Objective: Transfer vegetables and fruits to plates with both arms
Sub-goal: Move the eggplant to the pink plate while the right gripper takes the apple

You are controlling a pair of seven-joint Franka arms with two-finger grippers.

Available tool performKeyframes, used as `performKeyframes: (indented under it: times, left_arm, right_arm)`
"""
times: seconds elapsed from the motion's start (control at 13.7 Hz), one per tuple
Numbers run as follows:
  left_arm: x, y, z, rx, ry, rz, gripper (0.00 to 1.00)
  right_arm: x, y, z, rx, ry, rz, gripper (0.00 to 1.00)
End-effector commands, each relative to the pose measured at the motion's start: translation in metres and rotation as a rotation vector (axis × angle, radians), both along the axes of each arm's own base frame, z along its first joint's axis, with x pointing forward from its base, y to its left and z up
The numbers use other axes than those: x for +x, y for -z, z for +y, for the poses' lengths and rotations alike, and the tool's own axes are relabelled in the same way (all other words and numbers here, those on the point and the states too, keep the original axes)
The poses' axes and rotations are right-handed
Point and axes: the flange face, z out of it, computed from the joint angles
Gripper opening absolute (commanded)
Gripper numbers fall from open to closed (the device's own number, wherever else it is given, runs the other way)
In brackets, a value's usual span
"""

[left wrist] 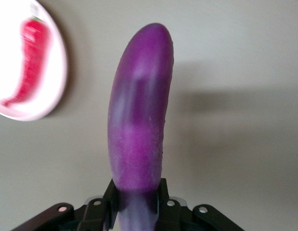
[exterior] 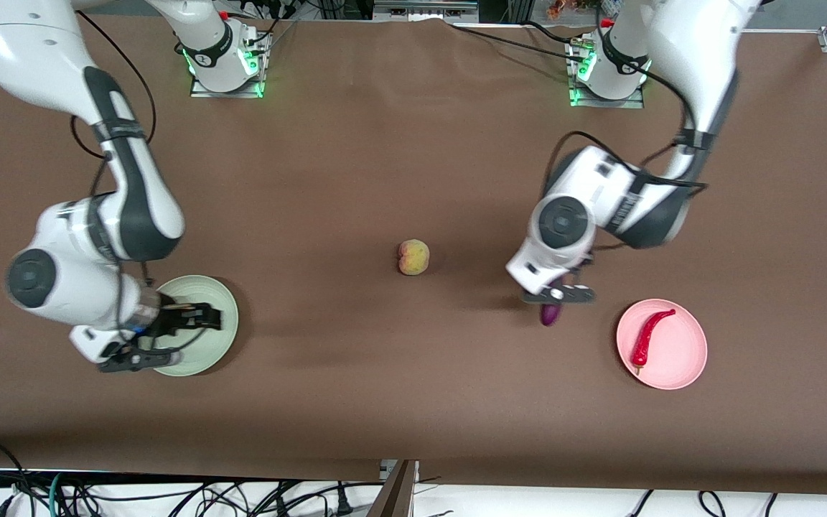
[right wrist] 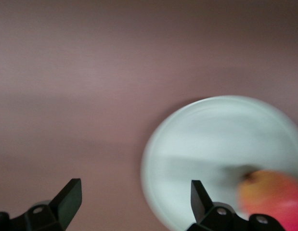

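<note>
plates (exterior: 661,345): two; eggplant (left wrist: 139,134), chili (exterior: 650,336), peach (exterior: 413,257): one each.

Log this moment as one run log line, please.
left hand: shut on eggplant, beside pink plate | right hand: open over green plate, apple on it | chili: on pink plate | peach: on table

1. The table (exterior: 385,143) is covered by a matt brown sheet, smooth and faintly creased near its edges.
2. A glossy, smooth purple skin with soft highlights is shown on the eggplant (left wrist: 139,134).
3. The chili pepper (exterior: 650,336) is seen with a shiny red, plastic-looking surface.
4. A matt finish is presented by the pink plate (exterior: 679,359) and the green plate (exterior: 223,305).
5. A dull, velvety skin is displayed by the peach (exterior: 413,257).
6. Glossy white shells and dark grey joints are worn by the arms.
</note>
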Motion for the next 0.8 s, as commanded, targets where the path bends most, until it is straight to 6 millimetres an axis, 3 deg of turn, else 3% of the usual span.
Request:
performKeyframes:
  times: [0.0, 0.15, 0.22, 0.36, 0.51, 0.66, 0.73]
  left_arm:
    - [0.029, -0.010, 0.071, 0.096, 0.107, -0.016, 0.06]
    - [0.049, -0.016, 0.130, 0.102, 0.176, 0.002, 0.06]
    - [0.055, -0.009, 0.153, 0.093, 0.191, 0.017, 0.06]
    - [0.067, 0.008, 0.182, 0.072, 0.219, -0.017, 0.06]
    - [0.076, 0.032, 0.218, 0.109, 0.299, -0.026, 0.08]
    - [0.078, 0.043, 0.237, 0.091, 0.326, -0.039, 0.09]
    - [0.079, 0.058, 0.241, 0.075, 0.343, -0.030, 0.10]
  right_arm:
    - [-0.027, 0.000, 0.103, 0.000, 0.155, 0.033, 1.00]
    - [-0.051, 0.010, 0.175, 0.018, 0.243, 0.020, 1.00]
    - [-0.063, 0.013, 0.208, 0.038, 0.272, -0.002, 1.00]
    - [-0.094, 0.024, 0.269, 0.046, 0.284, -0.021, 1.00]
    - [-0.114, 0.037, 0.303, 0.041, 0.315, -0.046, 1.00]
    - [-0.130, 0.060, 0.325, 0.032, 0.300, -0.052, 1.00]
    - [-0.137, 0.071, 0.333, 0.017, 0.280, -0.052, 1.00]
